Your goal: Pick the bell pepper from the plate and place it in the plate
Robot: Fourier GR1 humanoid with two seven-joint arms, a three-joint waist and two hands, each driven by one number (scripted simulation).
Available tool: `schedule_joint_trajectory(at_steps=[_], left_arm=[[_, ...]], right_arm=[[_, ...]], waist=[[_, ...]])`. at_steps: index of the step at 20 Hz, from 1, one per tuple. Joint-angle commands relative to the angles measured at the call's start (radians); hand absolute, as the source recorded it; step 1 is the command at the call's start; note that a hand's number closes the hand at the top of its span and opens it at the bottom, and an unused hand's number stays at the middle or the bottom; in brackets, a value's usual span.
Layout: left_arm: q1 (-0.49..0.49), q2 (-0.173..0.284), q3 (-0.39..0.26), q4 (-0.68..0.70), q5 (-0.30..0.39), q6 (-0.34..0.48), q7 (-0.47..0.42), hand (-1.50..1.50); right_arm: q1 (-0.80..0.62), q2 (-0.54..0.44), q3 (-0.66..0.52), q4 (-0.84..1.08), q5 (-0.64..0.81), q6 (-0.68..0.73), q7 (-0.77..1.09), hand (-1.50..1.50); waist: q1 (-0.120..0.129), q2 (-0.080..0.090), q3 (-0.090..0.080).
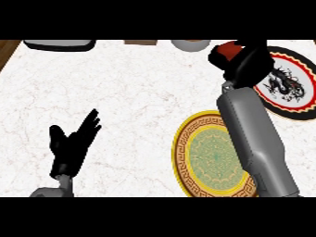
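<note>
My right hand (246, 62) reaches far up the counter, fingers curled round a red bell pepper (229, 48) that shows at its top left. It sits at the left rim of a white plate (304, 81) with a black dragon and a red and black border. Nearer me lies a yellow plate (205, 152) with a green patterned centre; my right forearm crosses its right side. My left hand (71, 141) rests open at the lower left, fingers up.
Along the far edge of the white marble counter stand a dark tray or pan (59, 44), a brown object (140, 41) and a grey bowl (190, 45), all cut off by the view. Wooden floor shows beyond the counter's corners.
</note>
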State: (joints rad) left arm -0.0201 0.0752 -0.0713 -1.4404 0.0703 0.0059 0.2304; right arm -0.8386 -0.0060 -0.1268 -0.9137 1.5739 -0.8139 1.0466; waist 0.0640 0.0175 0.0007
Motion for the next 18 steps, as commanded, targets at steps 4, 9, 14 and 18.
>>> schedule_joint_trajectory(at_steps=[4, 9, 14, 18], left_arm=[[0.050, 0.026, 0.031, -0.009, 0.021, -0.017, -0.010, 0.00], [0.040, -0.014, -0.007, -0.036, -0.007, 0.019, 0.015, 0.00], [0.043, 0.006, 0.026, -0.006, 0.025, -0.016, -0.010, 0.00], [0.051, 0.027, 0.034, -0.008, 0.030, -0.034, 0.005, 0.00]], right_arm=[[0.020, -0.072, -0.153, 0.148, 0.107, -0.246, 0.104, 1.50], [0.011, -0.162, -0.249, 0.278, 0.072, -0.379, 0.046, 1.50], [0.000, -0.276, -0.279, 0.392, -0.089, -0.436, -0.119, 1.50], [-0.032, -0.351, -0.292, 0.448, -0.233, -0.426, -0.253, 1.50]], waist=[[-0.026, -0.004, 0.000], [-0.018, 0.002, 0.002], [-0.027, -0.002, 0.002], [-0.029, -0.003, 0.002]])
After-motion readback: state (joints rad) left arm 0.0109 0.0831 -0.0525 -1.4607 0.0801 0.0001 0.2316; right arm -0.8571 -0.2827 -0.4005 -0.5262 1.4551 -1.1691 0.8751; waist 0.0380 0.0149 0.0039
